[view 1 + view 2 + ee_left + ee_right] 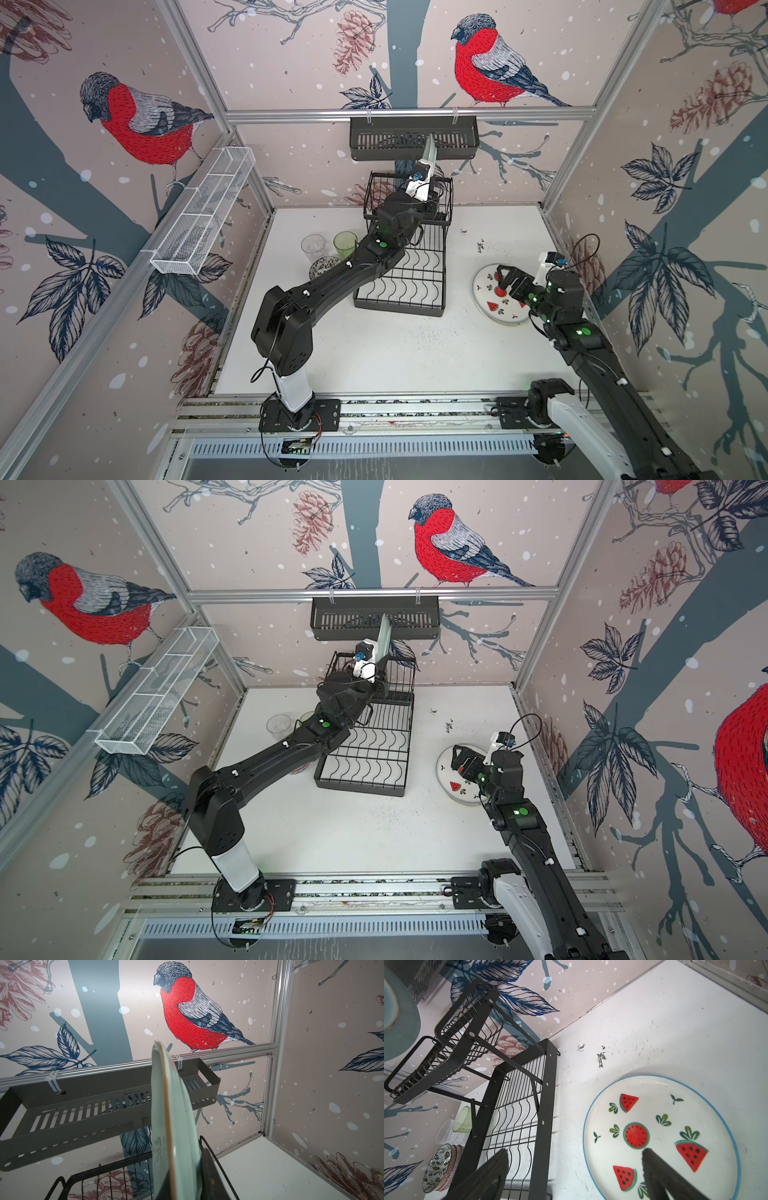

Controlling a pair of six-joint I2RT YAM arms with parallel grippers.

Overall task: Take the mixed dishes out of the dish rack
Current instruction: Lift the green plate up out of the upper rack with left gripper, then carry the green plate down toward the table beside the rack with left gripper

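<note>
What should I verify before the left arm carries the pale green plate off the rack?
1. Grip: left gripper shut on the pale green ceramic plate, which is held on edge: ok.
2. Plate free of the black wire dish rack: its lower edge is hidden by the gripper: cannot tell.
3. Gap to the black slotted wall basket: the plate overlaps it in both top views: cannot tell.
4. Right gripper open above the white watermelon-print plate, well apart from the rack: ok.
5. Set-down room: white table bare in front of the rack: ok.
</note>
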